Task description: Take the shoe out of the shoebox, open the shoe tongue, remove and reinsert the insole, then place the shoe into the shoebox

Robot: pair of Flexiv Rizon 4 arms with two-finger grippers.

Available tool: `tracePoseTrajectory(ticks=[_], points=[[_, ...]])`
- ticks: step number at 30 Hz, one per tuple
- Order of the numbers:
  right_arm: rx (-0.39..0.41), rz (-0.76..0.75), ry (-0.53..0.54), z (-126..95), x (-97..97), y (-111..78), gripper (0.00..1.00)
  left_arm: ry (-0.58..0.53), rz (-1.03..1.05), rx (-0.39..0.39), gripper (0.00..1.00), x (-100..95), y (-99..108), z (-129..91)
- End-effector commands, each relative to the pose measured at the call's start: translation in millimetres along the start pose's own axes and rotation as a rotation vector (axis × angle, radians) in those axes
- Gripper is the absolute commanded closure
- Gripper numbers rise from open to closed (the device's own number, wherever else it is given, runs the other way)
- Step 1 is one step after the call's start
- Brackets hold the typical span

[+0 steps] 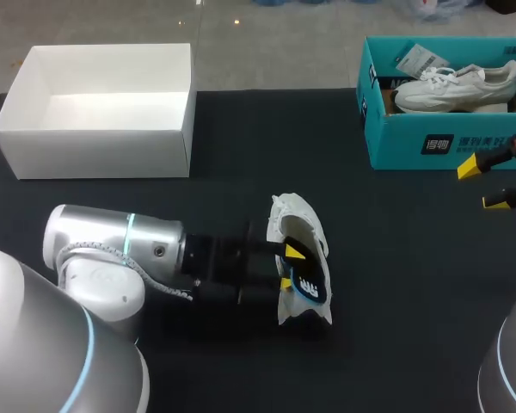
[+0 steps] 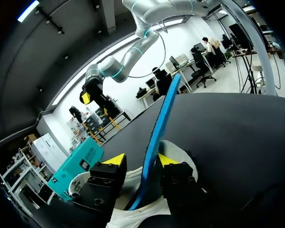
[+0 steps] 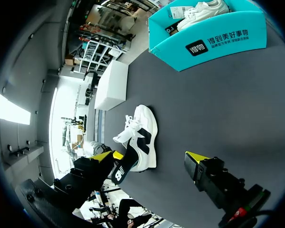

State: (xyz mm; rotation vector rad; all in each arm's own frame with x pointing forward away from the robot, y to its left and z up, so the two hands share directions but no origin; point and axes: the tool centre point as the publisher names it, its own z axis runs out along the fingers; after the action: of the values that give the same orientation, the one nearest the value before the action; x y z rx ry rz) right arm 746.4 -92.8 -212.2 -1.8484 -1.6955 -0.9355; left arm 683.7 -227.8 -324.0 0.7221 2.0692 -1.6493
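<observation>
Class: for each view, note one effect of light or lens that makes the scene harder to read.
Head view: the black table absorbs shadows, so the dark body of the left gripper merges with it beside the white shoe. Left wrist view: the lens bends the table's far edge into an arc behind the blue insole. Right wrist view: the straight walls of the teal shoebox bow.

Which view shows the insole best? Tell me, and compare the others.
The left wrist view: the insole rises edge-on, a long blue strip, from the shoe between the left gripper fingers. The head view shows only its dark printed end poking from the shoe. The right wrist view shows that end small, beside the shoe.
</observation>
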Motion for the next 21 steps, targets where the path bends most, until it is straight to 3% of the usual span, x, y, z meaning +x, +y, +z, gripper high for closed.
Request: tracePoseTrajectory(ticks=[1,14,19,21], points=[[-0.002,0.001,-0.004,0.2,0.4,-1.6,0.00,0.013,-0.002,-0.012,1.00,2.1,1.4,-1.1],[-0.002,0.001,-0.004,0.2,0.4,-1.6,0.00,0.004,-0.011,-0.092,1.00,-2.0,48.2,-3.0],[-0.002,0.001,-0.004,0.2,0.4,-1.6,0.00,-0.008,-0.018,-0.115,1.00,-6.0,55.9,-7.3],[-0.002,0.001,-0.004,0.2,0.4,-1.6,0.00,-0.027,-0.021,-0.083,0.58,-8.1,46.2,-8.5]])
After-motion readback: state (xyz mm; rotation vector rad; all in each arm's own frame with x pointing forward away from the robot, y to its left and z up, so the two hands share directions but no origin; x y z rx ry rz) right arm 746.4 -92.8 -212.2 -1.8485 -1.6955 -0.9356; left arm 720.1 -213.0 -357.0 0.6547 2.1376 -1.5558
